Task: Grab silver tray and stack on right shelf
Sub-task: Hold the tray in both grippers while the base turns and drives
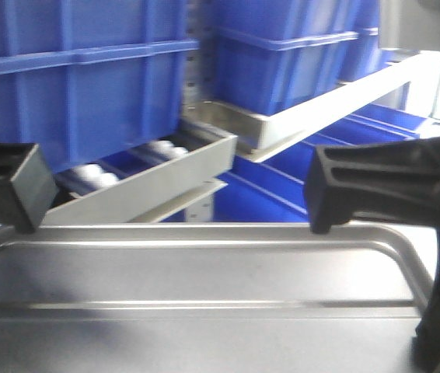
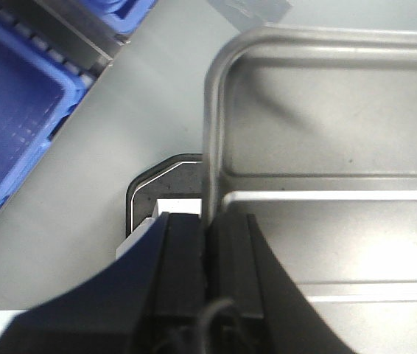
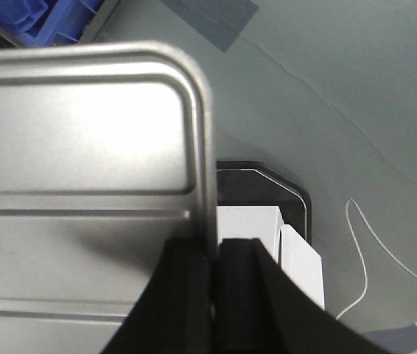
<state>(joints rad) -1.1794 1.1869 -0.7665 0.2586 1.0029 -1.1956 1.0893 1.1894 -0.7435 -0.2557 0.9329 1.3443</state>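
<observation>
Between 2 arms, we hold the silver tray (image 1: 204,311) level, open side up, just short of the rack. The left gripper (image 2: 207,251) is clamped on 1 short rim and the right gripper (image 3: 212,265) on the other, each with a finger either side of the metal. The grasp looks made and we judge the carry in hand; next we must lift and swing towards the right shelf (image 1: 336,101), clearing the blue bins (image 1: 80,78). The tray's long axis runs side to side, ridges along it, a long edge facing the rack
</observation>
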